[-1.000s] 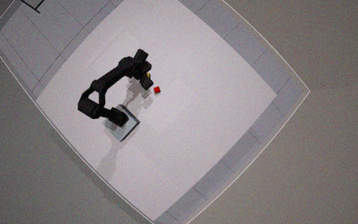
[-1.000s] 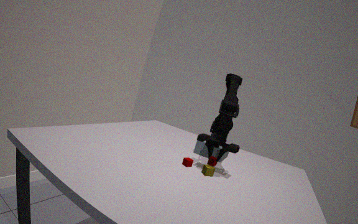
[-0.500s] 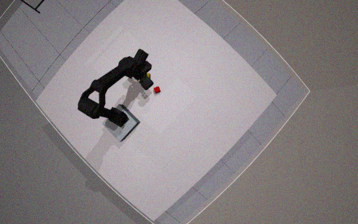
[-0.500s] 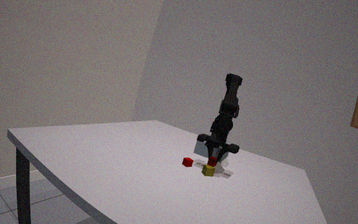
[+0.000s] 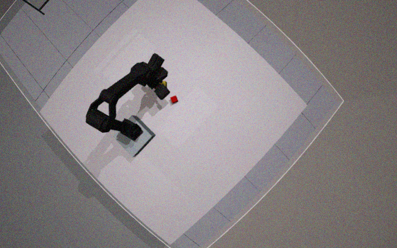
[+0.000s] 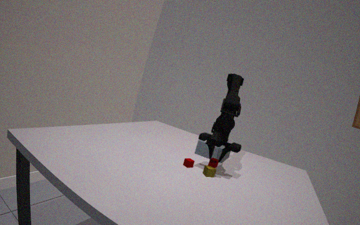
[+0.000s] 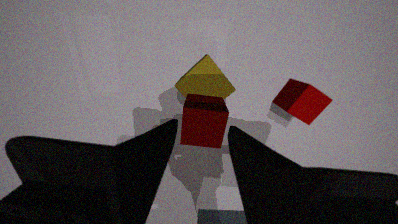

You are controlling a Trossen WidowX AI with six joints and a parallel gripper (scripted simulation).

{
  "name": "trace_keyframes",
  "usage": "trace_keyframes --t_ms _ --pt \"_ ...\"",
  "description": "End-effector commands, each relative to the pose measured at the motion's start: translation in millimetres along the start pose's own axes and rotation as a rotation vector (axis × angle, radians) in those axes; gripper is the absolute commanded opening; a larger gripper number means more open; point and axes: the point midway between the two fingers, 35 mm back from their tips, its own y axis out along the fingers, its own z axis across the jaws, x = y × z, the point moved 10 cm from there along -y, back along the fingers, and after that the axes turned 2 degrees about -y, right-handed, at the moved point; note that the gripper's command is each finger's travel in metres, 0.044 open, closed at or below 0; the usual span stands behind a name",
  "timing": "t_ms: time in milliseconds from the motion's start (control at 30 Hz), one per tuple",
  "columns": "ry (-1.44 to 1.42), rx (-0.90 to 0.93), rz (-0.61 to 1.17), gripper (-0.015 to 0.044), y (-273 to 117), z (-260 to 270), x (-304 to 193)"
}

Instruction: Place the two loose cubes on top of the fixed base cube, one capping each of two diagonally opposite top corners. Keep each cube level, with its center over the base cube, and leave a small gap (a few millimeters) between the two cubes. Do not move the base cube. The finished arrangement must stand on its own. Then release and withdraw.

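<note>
The yellow cube (image 5: 164,83) (image 6: 209,171) (image 7: 206,82) stands on the table. One red cube (image 6: 213,162) (image 7: 204,129) is level between the fingertips, at the yellow cube's corner nearest the arm base. Its lower edge overlaps the yellow cube's top, and it appears to rest on that corner; the contact is hidden. My gripper (image 6: 215,159) (image 7: 203,127) is slightly open around this red cube, with a thin gap beside it in the wrist view. The other red cube (image 5: 174,99) (image 6: 189,162) (image 7: 302,101) lies on the table beside the yellow cube, apart from it.
The arm's grey base plate (image 5: 144,139) is behind the cubes, near one table edge. The white table (image 5: 219,145) (image 6: 111,150) carries the arm and cubes. The arm casts shadows around the cubes.
</note>
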Motion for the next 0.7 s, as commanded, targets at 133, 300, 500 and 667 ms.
trace_keyframes --t_ms 133,300,500,667 --pt "-0.001 0.003 -0.007 0.0205 -13.9 0.2 0.5" --pt "-0.001 0.003 -0.007 0.0205 -21.0 0.3 0.4" --pt "-0.005 0.001 -0.003 0.0231 -20.0 -0.4 0.5" --pt "-0.184 -0.001 -0.005 0.0265 -25.8 -16.1 5.6"
